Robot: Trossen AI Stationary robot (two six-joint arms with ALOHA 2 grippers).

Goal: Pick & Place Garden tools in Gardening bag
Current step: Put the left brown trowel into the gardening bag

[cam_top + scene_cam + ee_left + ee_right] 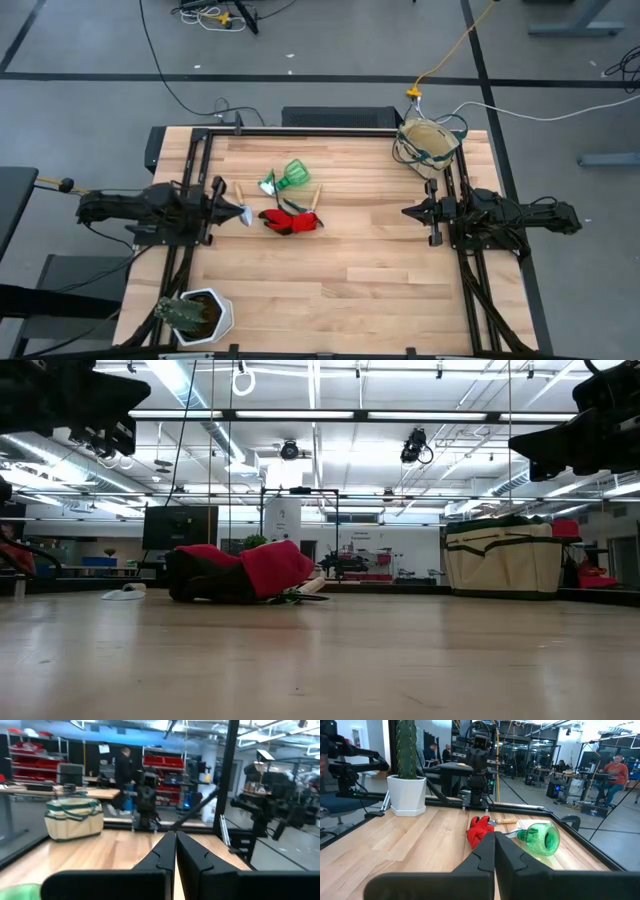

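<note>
Robotics lab/workshop: red parts bins (165,760), workbenches (75,792), ceiling strip lights (330,415).

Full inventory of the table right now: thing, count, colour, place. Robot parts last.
Translucent green plastic watering vessel: one, green, lying on its side towards the far side, left of centre.
Red fabric glove: one, red, beside the vessel.
Slim wooden-handled metal hand tools: at least two, pale wood and silver, one near the left pincer, one by the glove; exact count unclear.
Beige canvas tote with green trim: one, upright at the far right corner.
White pot with dark cactus: one, near left corner.
Left pincer: shut, empty, left edge.
Right pincer: shut, empty, right edge.
</note>
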